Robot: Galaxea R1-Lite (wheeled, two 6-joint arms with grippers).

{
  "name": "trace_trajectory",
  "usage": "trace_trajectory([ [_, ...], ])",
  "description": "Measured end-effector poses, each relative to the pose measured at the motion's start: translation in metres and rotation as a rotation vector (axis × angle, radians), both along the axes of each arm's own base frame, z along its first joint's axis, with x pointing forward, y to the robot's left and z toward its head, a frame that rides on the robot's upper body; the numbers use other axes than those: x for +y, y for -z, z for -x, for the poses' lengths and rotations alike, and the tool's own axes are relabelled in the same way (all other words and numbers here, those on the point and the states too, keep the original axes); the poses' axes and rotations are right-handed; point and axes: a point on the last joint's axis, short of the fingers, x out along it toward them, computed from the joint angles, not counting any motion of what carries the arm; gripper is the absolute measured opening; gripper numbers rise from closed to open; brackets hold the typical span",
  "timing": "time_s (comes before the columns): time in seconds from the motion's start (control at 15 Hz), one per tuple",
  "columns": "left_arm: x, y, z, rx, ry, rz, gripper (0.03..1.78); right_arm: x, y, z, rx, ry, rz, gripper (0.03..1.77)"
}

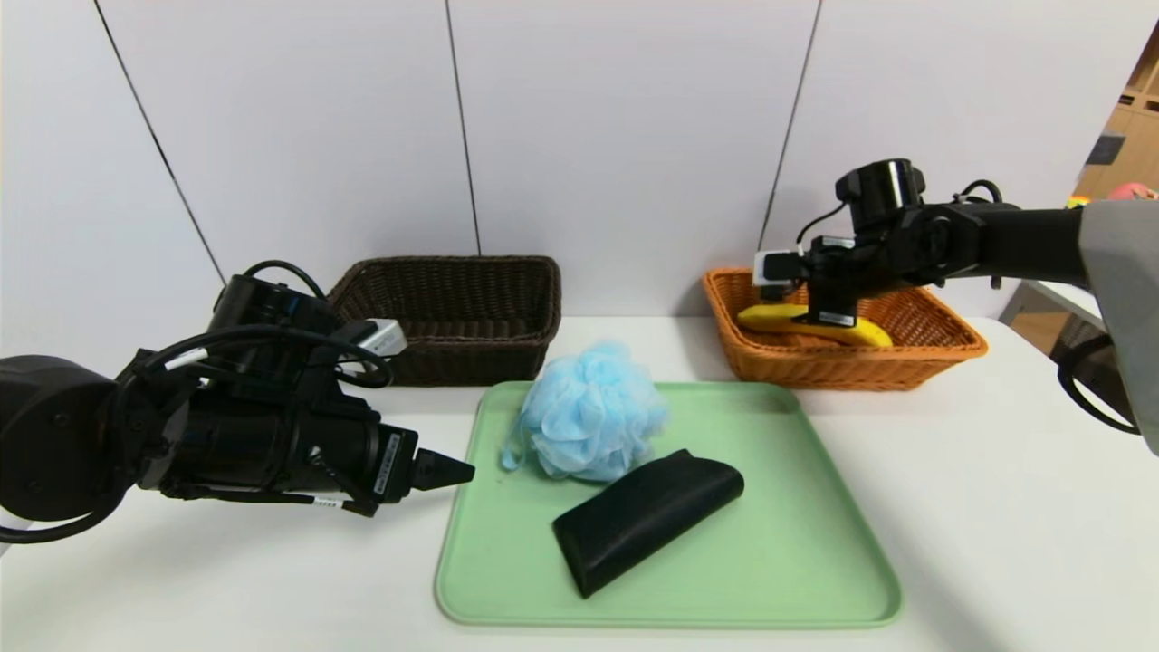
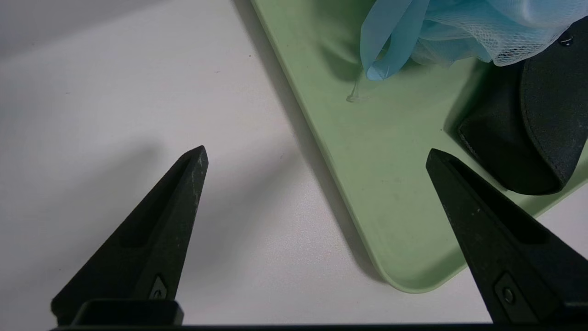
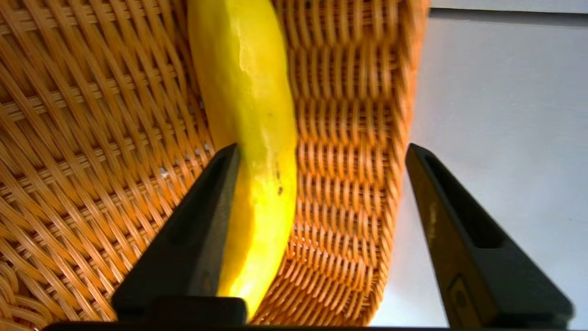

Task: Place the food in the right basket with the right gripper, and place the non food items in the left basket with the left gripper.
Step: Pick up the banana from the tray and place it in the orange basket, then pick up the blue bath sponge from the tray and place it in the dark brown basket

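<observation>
Banana (image 1: 867, 332) laid in orange basket (image 1: 856, 371) | right gripper (image 3: 321, 149) spread wide above, unloaded | left gripper (image 2: 317, 149) held beside tray (image 1: 770, 580), released, nothing grasped

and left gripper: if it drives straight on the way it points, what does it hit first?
Probably the near left part of the green tray, though depth is unclear; left gripper hovers beside it.
</observation>
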Motion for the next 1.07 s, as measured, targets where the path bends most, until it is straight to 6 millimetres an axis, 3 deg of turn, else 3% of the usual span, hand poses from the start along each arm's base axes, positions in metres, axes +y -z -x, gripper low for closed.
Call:
trace_trajectory([
  [0.2, 0.000, -0.001, 0.001, -0.003, 0.000, 0.003, 1.69, -0.001, -0.013, 0.006, -0.018, 0.025, -0.035, 1.41],
  [0.47, 0.001, -0.005, 0.003, -0.016, 0.002, 0.008, 1.69, -0.004, -0.047, 0.022, -0.084, 0.081, -0.125, 1.53],
  [1.07, 0.003, -0.012, 0.009, -0.041, 0.006, 0.019, 1.69, -0.013, -0.106, 0.073, -0.098, 0.295, -0.445, 1.65],
])
